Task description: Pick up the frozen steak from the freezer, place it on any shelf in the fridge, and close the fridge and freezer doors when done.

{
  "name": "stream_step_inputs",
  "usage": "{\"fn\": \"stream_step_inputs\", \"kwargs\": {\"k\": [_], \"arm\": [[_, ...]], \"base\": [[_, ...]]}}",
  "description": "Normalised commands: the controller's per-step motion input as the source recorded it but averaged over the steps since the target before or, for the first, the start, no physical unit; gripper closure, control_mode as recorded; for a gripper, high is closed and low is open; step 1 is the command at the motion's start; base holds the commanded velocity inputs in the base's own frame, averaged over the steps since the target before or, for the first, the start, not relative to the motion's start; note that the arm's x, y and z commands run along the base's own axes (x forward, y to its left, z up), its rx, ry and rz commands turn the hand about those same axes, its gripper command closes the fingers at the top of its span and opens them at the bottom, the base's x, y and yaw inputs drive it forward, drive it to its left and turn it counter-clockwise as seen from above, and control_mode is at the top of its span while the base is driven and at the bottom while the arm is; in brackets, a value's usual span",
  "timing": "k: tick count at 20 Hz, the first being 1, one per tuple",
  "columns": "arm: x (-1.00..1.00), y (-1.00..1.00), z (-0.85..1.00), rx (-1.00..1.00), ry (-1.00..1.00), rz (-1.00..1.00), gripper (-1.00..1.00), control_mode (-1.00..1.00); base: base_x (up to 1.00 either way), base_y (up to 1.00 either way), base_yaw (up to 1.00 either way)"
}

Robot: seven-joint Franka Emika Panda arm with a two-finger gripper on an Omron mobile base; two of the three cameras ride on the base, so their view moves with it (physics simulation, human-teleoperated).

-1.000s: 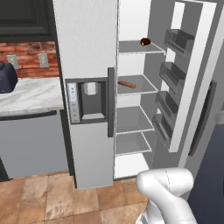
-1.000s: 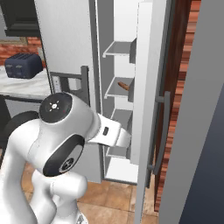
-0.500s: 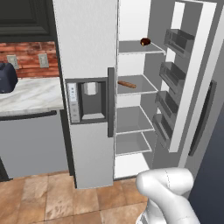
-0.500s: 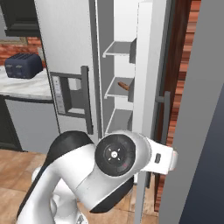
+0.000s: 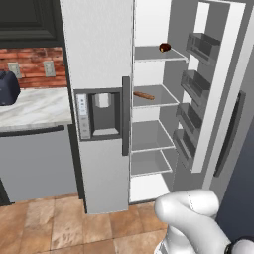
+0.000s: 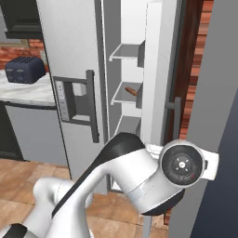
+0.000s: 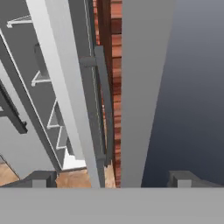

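Observation:
A dark brown lump, the steak [image 5: 164, 47], lies on the top shelf of the open fridge compartment. The fridge door [image 5: 219, 99] stands swung out to the right, its bins facing inward. The freezer door [image 5: 99, 74] with the dispenser is shut. My gripper [image 7: 111, 178] is open, with nothing between its fingertips [image 7: 41, 177]. It looks along the outer edge of the open fridge door [image 7: 144, 87], close to the door's dark handle [image 7: 105, 109]. My wrist [image 6: 183, 163] sits low beside that door [image 6: 214, 93].
A brown stick-shaped item [image 5: 144, 95] lies on the second fridge shelf. A counter [image 5: 30, 106] with a dark toaster [image 6: 24, 69] runs left of the freezer. A brick wall [image 7: 114, 52] stands behind the open door. Tiled floor [image 5: 59, 228] lies in front.
My arm has swung right, from in front of the freezer door toward the open fridge door. The steak and both doors have not moved.

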Motion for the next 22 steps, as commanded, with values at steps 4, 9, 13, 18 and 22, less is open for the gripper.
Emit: {"fn": "stream_step_inputs", "kwargs": {"k": [4,9,13,18,22], "arm": [[0.74,-0.31,-0.04,0.04,0.0,-0.1,-1.0,-1.0],[0.67,-0.39,-0.12,0.03,0.0,-0.06,-1.0,-1.0],[0.65,-0.45,-0.19,0.02,0.0,-0.01,-1.0,-1.0],[0.53,-0.6,-0.11,0.05,0.0,0.0,-1.0,-1.0],[0.45,-0.55,-0.06,0.07,0.0,0.0,-1.0,-1.0]], "base": [[0.0,0.0,0.0],[0.0,0.0,0.0],[0.0,0.0,0.0],[0.0,0.0,0.0],[0.0,0.0,0.0]]}}
